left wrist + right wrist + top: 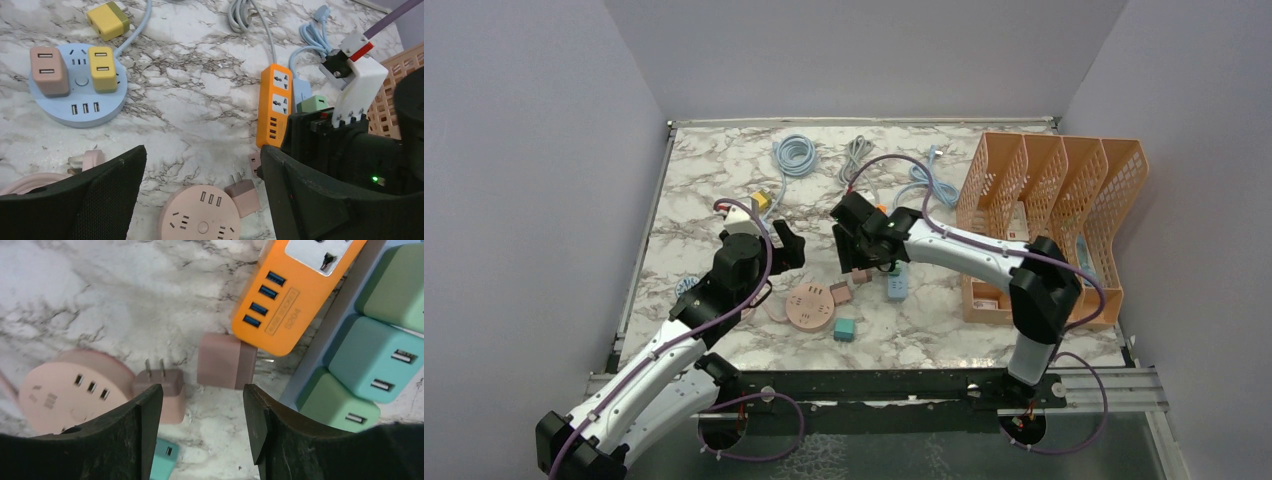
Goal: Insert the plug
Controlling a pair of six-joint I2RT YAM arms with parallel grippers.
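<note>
A round pink power strip lies at the table's front middle; it also shows in the left wrist view and the right wrist view. A pink plug with two prongs lies flat against its rim. A second pink cube plug lies at the end of the orange strip. My right gripper is open and empty, hovering just above these two pink plugs. My left gripper is open and empty, above and behind the pink strip.
A blue strip holds teal and green chargers. A teal plug lies near the front. A blue round hub carries a pink and a yellow plug. A loose yellow plug, cable coils and an orange file rack stand around.
</note>
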